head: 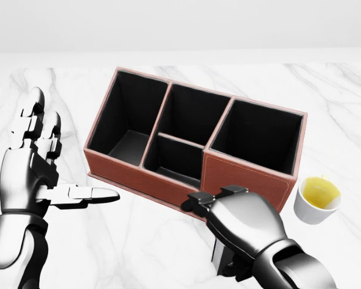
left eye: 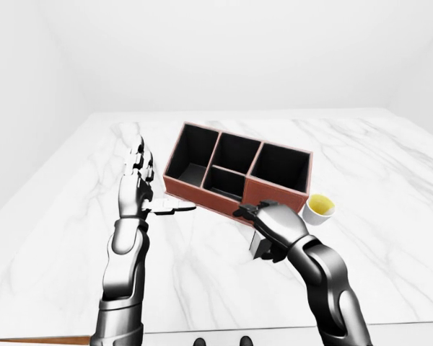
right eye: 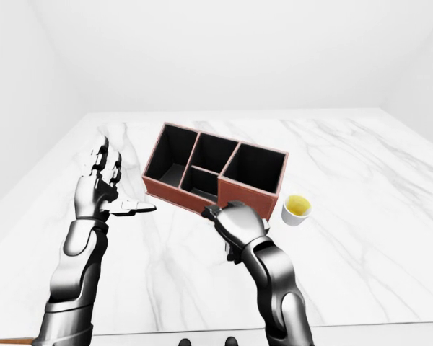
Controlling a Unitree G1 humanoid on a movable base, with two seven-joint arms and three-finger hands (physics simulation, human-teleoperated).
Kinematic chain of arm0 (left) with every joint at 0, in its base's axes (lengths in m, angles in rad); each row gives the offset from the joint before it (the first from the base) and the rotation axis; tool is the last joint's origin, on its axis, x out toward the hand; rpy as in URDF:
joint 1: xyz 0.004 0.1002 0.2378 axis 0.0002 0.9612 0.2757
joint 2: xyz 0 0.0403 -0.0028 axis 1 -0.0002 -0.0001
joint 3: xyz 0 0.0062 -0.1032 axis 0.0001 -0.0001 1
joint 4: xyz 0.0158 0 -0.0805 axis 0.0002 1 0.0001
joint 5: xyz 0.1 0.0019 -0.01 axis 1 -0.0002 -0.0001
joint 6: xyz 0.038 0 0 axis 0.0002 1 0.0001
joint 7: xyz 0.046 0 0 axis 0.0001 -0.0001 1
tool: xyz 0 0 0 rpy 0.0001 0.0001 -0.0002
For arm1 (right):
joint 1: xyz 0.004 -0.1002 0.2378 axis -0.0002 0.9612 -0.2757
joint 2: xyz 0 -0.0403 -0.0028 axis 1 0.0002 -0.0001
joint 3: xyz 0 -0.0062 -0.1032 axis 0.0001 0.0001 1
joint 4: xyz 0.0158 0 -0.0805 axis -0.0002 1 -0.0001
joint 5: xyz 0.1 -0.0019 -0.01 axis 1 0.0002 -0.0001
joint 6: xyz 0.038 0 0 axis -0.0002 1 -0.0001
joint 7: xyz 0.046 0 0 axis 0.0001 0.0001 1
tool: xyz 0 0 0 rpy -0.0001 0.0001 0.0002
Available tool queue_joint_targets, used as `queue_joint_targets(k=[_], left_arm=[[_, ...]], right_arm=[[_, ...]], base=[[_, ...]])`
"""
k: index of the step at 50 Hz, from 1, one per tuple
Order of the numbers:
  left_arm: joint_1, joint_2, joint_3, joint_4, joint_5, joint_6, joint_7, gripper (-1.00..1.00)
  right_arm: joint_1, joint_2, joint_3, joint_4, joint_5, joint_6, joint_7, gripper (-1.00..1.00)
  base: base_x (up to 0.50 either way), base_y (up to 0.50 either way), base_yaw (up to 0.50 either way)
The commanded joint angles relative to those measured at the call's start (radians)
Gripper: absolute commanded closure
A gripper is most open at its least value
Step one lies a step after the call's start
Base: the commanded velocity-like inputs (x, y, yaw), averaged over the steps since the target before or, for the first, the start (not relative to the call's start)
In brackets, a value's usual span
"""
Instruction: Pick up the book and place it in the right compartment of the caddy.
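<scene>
We have the book under our right hand, not yet grasped, and the first half of the job is still to be done. In the head view only a grey-white edge of it shows beneath the knuckles, with the fingers over and beside it; the hand hides most of it, so we cannot tell its tilt. The empty hand hangs over the marble table, just below the near wall of the brown leather caddy as the head view frames it, near that wall though whether it touches we cannot say.

What is left is the grasp, then the placing. The caddy's right compartment, the large black cell nearest the cup, shows only its dark interior, as do the tall left cell, the upper middle cell and the small lower middle one. So nothing has gone in yet. We judge the remaining move as a grasp, a lift over the near wall, a carry toward the top right of the view, and a lowering into that cell before letting go.

Our left hand stands apart at the left, fingers spread upward, thumb pointing toward the caddy, holding nothing.

A small white cup of yellow liquid sits just beside the caddy's right end, close enough that we would mind our forearm on the way.
</scene>
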Motion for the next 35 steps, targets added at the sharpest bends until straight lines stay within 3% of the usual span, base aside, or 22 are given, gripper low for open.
queue_joint_targets(k=[1, 35], left_arm=[[0.004, 0.003, 0.005, 0.015, -0.002, 0.000, -0.006, -1.00], [-0.023, 0.014, 0.013, 0.129, -0.017, 0.000, -0.004, -1.00]], right_arm=[[-0.011, -0.002, 0.017, 0.084, -0.036, 0.000, -0.004, -0.34], [-0.084, -0.043, -0.052, 0.277, -0.008, 0.023, 0.000, -0.36]], base=[[0.00, 0.00, 0.00], [0.00, 0.00, 0.00]])
